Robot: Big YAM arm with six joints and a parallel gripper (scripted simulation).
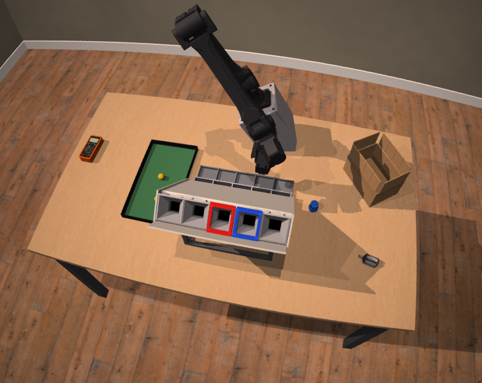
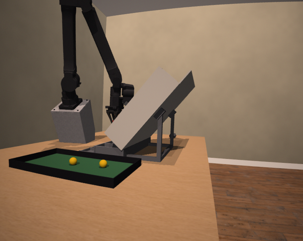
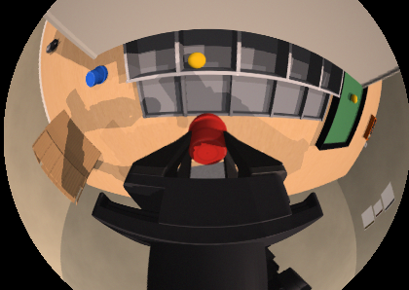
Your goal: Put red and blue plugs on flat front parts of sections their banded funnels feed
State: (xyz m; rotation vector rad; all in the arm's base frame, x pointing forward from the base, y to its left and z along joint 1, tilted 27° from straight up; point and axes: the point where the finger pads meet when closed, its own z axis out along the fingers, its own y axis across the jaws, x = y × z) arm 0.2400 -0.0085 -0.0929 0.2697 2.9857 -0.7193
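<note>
My gripper (image 1: 262,170) (image 2: 113,121) (image 3: 208,137) is shut on the red plug (image 3: 208,145), held above the table just before the row of sections (image 3: 263,76). In the wrist view it is in line with the second section from the left. A yellow marble (image 3: 197,60) lies in that section's rear part. The blue plug (image 1: 313,206) (image 3: 96,76) stands on the table beside the row. The red-banded funnel (image 1: 211,218) is the middle one, and the blue-banded funnel (image 1: 258,225) is beside it. The cover (image 1: 233,193) (image 2: 143,103) (image 3: 209,7) hides the pipes.
The green tray (image 1: 137,181) (image 2: 60,171) (image 3: 340,128) holds two yellow marbles (image 2: 73,161) (image 2: 103,163). An open cardboard box (image 1: 387,191) (image 3: 63,163) stands beyond the blue plug. A multimeter (image 1: 91,148) and a small grey scoop-like object (image 1: 370,260) also lie on the table.
</note>
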